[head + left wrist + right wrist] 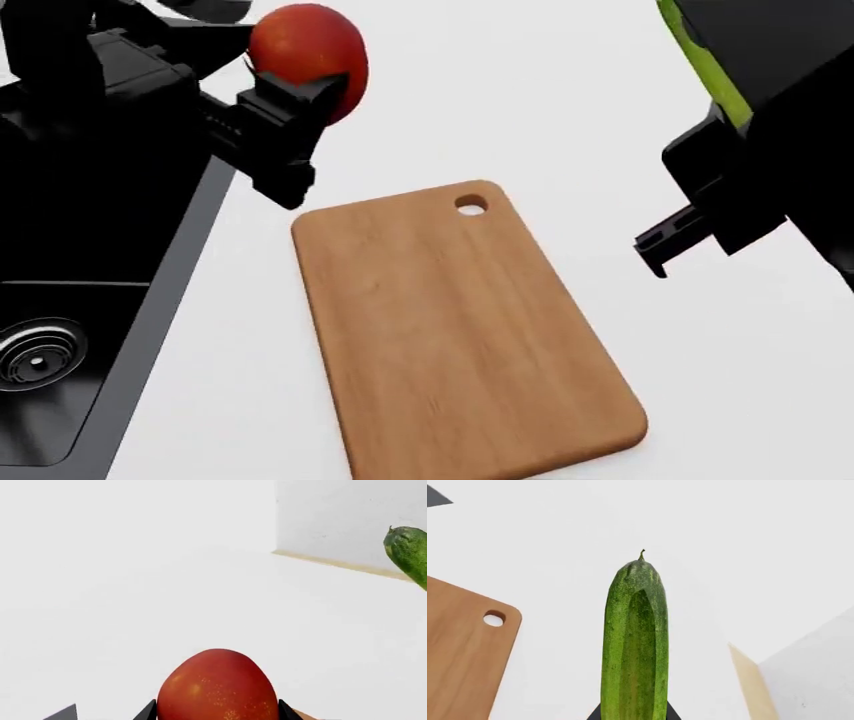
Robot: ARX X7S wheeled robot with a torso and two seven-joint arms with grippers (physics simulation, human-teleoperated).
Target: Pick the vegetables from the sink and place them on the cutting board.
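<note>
At upper left the left gripper [296, 110] holds the tomato [318, 55] above the bare cutting board [454, 330], frame centre.

Left gripper [300, 95] raised, fingers [287, 110] clamped; right gripper [634, 715] raised, fingers likewise clamped.

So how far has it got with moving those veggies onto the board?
Both vegetables are out of the sink: the left gripper holds the tomato and the right gripper holds the cucumber, both above the counter. The cutting board is bare, so setting each one down on it remains.
</note>
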